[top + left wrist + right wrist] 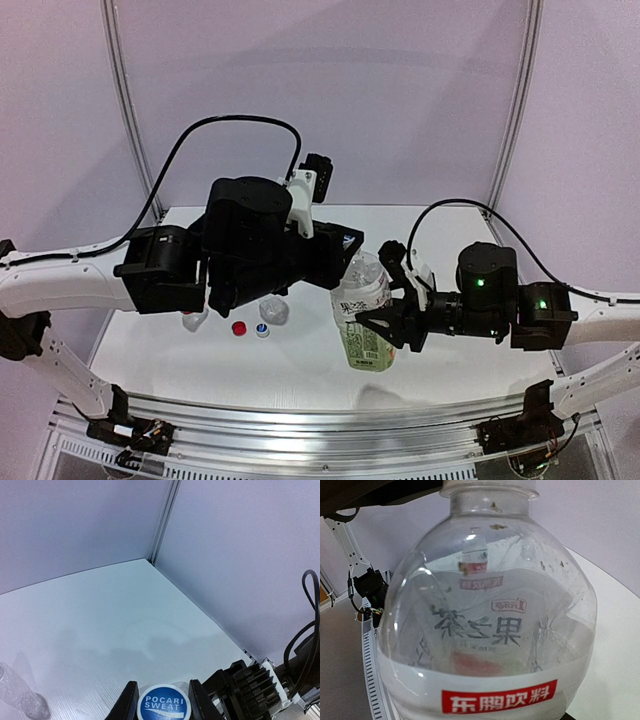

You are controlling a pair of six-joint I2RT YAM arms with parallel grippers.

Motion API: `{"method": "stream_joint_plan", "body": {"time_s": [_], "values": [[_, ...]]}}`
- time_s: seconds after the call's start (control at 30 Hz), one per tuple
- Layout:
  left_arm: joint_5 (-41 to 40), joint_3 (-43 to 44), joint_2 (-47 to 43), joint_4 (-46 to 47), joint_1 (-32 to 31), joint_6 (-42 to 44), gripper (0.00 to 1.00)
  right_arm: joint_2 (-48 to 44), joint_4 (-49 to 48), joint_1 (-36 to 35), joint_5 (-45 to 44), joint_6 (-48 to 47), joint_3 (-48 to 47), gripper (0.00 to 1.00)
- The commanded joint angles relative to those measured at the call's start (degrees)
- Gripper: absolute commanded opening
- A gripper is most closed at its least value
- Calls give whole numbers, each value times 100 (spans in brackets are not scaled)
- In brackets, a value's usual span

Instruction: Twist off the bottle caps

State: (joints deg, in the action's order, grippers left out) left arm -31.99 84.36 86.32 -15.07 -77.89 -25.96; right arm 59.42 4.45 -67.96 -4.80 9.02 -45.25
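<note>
Left wrist: left fingers (129,703) pinch a cap (162,706); right fingers (378,320), part-hidden, clasp a bottle (362,298).

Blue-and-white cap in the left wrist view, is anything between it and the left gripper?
Nothing visible does. The cap sits directly between the fingers of the left gripper, one close on each side.

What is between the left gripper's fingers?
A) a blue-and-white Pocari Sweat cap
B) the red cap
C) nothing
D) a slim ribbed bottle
A: the left gripper grips the Pocari Sweat cap in its wrist view; the red cap lies on the table, and the right gripper holds the large bottle.
</note>
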Motion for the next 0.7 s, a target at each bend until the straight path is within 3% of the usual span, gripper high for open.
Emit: {"method": "stream_joint_plan", "body": {"time_s": [0.0, 0.2, 0.33, 0.4, 0.67], "values": [[-96, 66, -49, -188, -136, 99, 33, -85, -50, -23, -268, 111, -98, 18], [531, -403, -722, 171, -184, 951, 79, -151, -122, -17, 226, 89, -81, 18], [750, -729, -1220, 113, -177, 1550, 91, -266, -286, -23, 949, 45, -9, 18], [1060, -924, -1446, 129, -112, 1702, 93, -321, -402, -19, 1401, 35, 36, 18], [3647, -1388, -2033, 636, 426, 1872, 88, -243, -600, -23, 2573, -22, 36, 19]]}}
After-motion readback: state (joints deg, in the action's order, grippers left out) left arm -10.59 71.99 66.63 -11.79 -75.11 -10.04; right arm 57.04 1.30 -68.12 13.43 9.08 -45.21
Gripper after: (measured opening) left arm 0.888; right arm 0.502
